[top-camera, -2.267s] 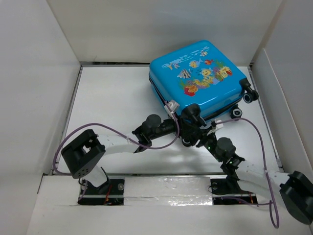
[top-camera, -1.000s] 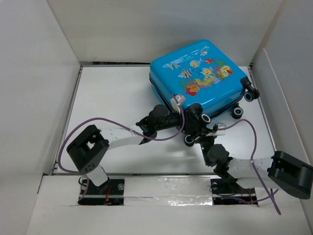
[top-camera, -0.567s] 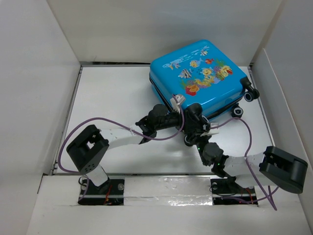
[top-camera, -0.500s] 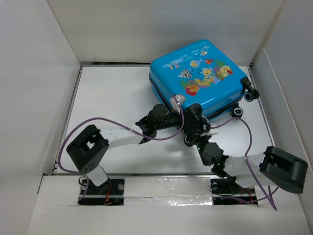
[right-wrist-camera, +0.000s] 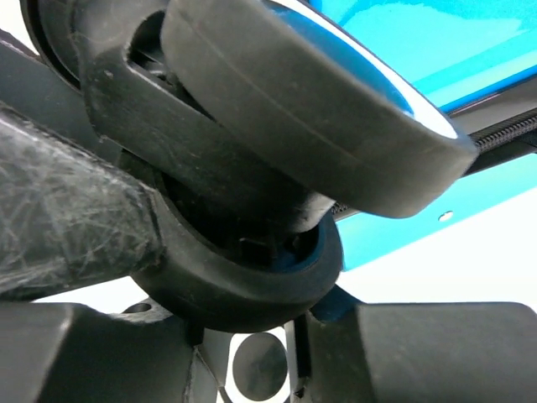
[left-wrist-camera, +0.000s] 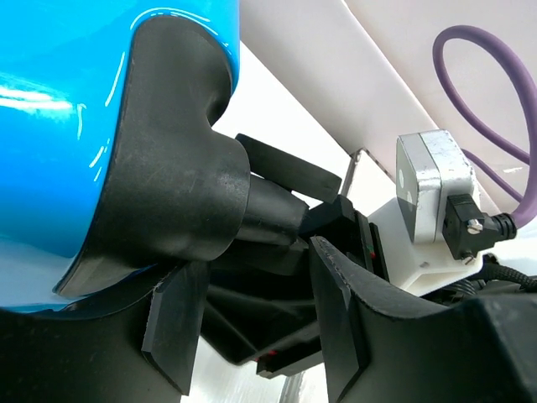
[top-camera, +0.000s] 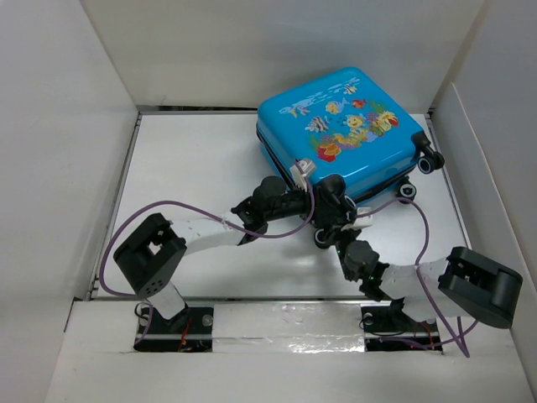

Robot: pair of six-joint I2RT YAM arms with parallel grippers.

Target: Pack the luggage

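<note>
The luggage (top-camera: 344,126) is a bright-blue case with a fish print, lying shut and flat at the back right of the table. Both grippers meet at its near corner caster (top-camera: 333,191). My left gripper (top-camera: 321,201) reaches in from the left. In the left wrist view its fingers (left-wrist-camera: 176,336) stand apart, their tips against the black caster bracket (left-wrist-camera: 176,185) under the blue shell (left-wrist-camera: 50,126), and nothing sits between the pads. My right gripper (top-camera: 336,228) comes up from below. In the right wrist view its jaws (right-wrist-camera: 243,336) close round the black caster wheel (right-wrist-camera: 252,277).
White walls box in the table on three sides, and an upright white panel (top-camera: 478,185) stands to the right of the case. Two more casters (top-camera: 428,162) (top-camera: 407,191) stick out at the case's right corner. Purple cables (top-camera: 168,210) loop over both arms.
My right gripper has stayed in about the same place, and its jaws have narrowed onto the caster wheel. The left arm and the case have hardly moved over the last second.
</note>
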